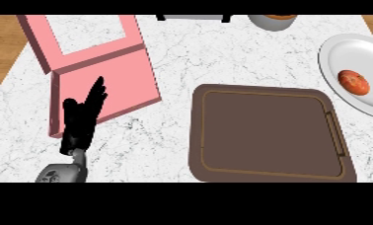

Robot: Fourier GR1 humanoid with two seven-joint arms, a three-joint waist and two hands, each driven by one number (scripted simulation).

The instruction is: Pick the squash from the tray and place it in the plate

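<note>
Squash count is one, a small orange-red thing sitting in the single white plate, way off to the right of the only hand showing. That's the left hand, fingers straight and relaxed with nothing in them, resting over the lower part of a pink frame-like piece near the bottom left. Between hand and plate lies one brown tray with nothing in it, and up top there's one grey cup-ish container, cut off, something orange inside.
</note>
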